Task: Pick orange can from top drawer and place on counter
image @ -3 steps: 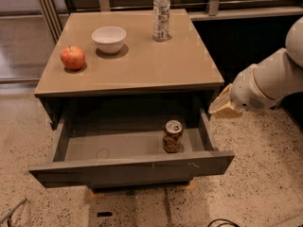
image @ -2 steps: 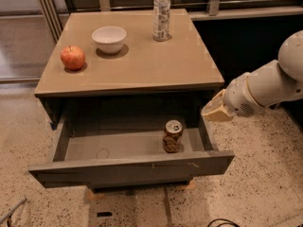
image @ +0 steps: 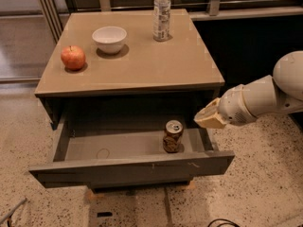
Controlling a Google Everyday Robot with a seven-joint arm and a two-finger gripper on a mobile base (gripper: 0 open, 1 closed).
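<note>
Nearest to us the top drawer (image: 128, 167) stands pulled out, and the orange can (image: 173, 136) is upright inside, toward its right side. The hand (image: 209, 117) hangs near the can, above the drawer's right edge; how open it is we cannot tell. Further back, the tabletop (image: 142, 67) carries an apple (image: 73, 57), a bowl (image: 109, 39) and a bottle (image: 162, 15).

The worktop (image: 142, 65) is showing a smooth tan face with a slight gloss. The orange can (image: 172, 136) is gleaming at its silvery metal lid, and the top drawer (image: 132, 167) is looking smooth, grey and matt inside. The gripper (image: 208, 117), hovering just right of the drawer's right wall, is looking like pale matt plastic. The bottle (image: 162, 15) is glinting as clear plastic, and the white bowl (image: 109, 38) is shining smoothly.
</note>
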